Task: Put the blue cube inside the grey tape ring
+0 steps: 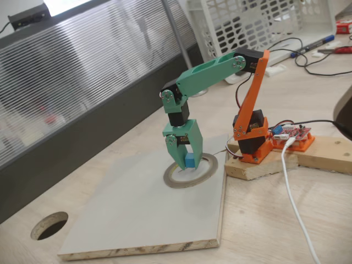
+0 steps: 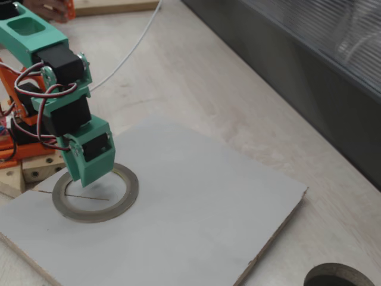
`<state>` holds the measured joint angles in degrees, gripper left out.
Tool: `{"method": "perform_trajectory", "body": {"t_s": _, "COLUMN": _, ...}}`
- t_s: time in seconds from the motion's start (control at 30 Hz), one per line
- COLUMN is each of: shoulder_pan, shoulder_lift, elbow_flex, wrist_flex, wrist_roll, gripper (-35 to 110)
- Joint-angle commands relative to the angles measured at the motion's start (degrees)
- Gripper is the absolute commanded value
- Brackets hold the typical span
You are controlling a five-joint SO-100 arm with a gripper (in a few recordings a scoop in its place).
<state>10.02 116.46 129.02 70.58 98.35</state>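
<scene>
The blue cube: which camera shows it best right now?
The fixed view from the board's front: the blue cube sits plainly between the gripper fingers, above the grey tape ring. In the other fixed view the green gripper body hides the cube; you get the ring outline there.

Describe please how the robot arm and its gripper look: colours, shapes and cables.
The arm has mint-green printed links, an orange upright link and an orange base, with black servo blocks at the joints. The gripper is green too, with two flat, tapering fingers. Thin red, white and black wires loop beside the wrist servos. The base sits on a pale wooden block.
</scene>
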Motion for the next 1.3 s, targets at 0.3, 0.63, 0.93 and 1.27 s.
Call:
{"method": "perform_trajectory", "body": {"t_s": 0.3, "shoulder_pan": 0.9, "shoulder_lift": 1.1, "elbow_flex": 0.1, "wrist_flex": -0.2, "wrist_roll": 0.6, "gripper": 3}}
{"method": "perform_trajectory", "body": {"t_s": 0.63, "shoulder_pan": 1.4, "shoulder_lift": 1.0, "elbow_flex": 0.5, "wrist_flex": 0.4, "wrist_roll": 0.7, "gripper": 3}}
{"method": "perform_trajectory", "body": {"t_s": 0.93, "shoulder_pan": 1.2, "shoulder_lift": 1.8, "elbow_flex": 4.4, "wrist_flex": -0.2, "wrist_roll": 0.7, "gripper": 4}}
{"method": "perform_trajectory", "body": {"t_s": 1.27, "shoulder_pan": 1.0, "shoulder_lift": 2.1, "elbow_flex": 3.7, "wrist_flex": -0.3, "wrist_roll": 1.1, "gripper": 4}}
